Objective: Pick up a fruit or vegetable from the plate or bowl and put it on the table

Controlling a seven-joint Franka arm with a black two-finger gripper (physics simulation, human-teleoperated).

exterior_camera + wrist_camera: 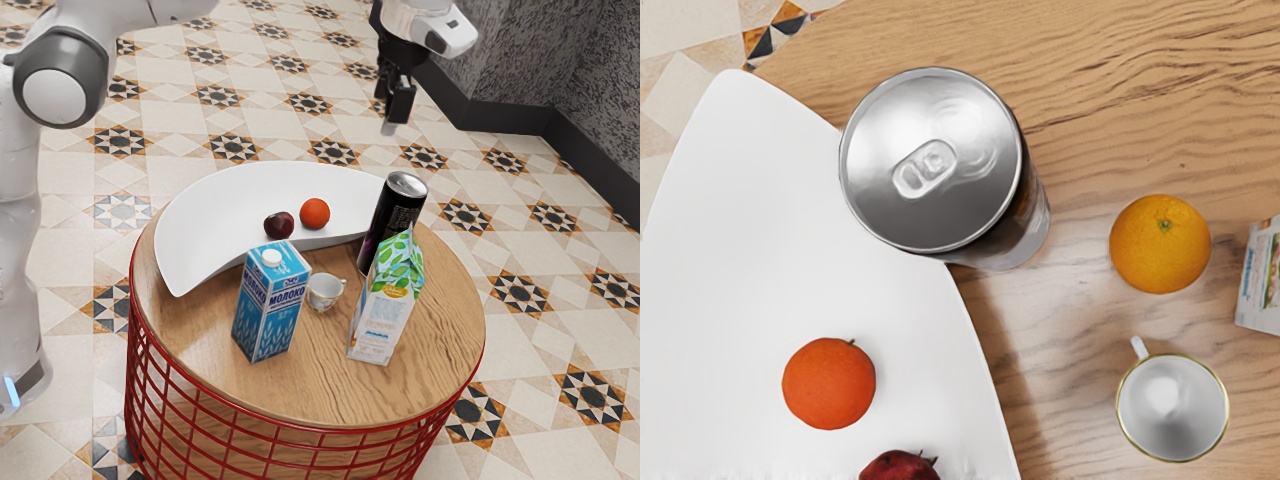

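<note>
And here's the tool (394, 112) high above the surface (330, 375), open or closed, I can't tell; the can (930, 205) stands by the white dish (720, 270), red-orange fruit (829, 384) and dark-red fruit (899, 468) lying in it; out on the wood, an orange (1160, 244) near the cup (1172, 408).

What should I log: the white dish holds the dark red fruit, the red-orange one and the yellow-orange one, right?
Not quite: the yellow-orange fruit lies on the wooden tabletop, as the wrist view shows. The dark red fruit and the red-orange one do lie in the white dish.
</note>
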